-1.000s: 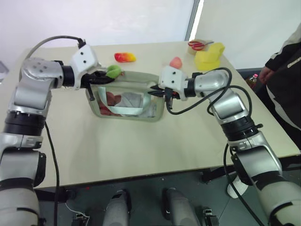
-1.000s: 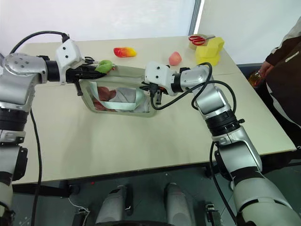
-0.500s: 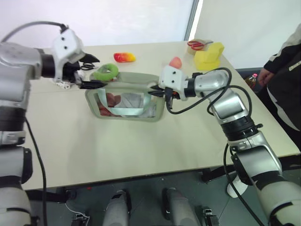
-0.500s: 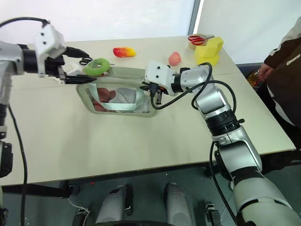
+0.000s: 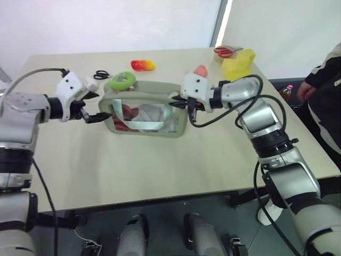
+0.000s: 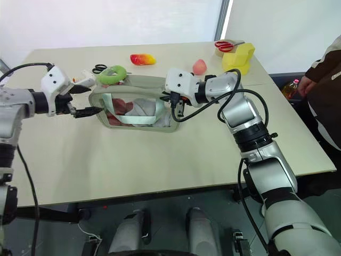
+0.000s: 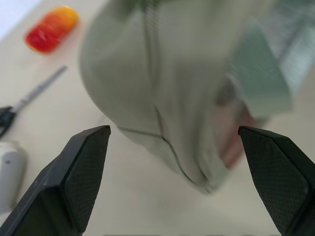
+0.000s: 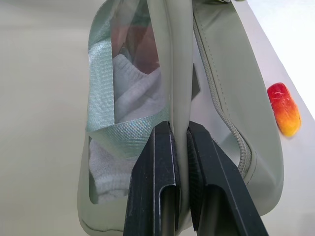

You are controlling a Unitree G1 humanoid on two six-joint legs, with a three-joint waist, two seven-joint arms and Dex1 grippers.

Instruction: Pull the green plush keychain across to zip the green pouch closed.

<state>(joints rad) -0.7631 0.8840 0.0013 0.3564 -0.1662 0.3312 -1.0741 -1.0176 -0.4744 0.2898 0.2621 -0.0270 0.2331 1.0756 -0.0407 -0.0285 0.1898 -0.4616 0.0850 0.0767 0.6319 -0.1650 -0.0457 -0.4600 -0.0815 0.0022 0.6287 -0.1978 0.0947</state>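
Green pouch (image 7: 187, 83) blurred between open left pincer (image 7: 182, 167).

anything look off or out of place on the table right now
Nothing spilled or damaged. The pouch stands on edge, pinched at one end by the right gripper. The left gripper hangs off its other end with jaws wide, holding nothing. The keychain lies loose at the pouch's far corner. Scissors and a toy fruit lie beyond.

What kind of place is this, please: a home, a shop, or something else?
Probably a lab or test room rather than a home: a plain beige table against bare white walls, with props laid out on it, such as a toy fruit and scissors, while a person stands beside it.
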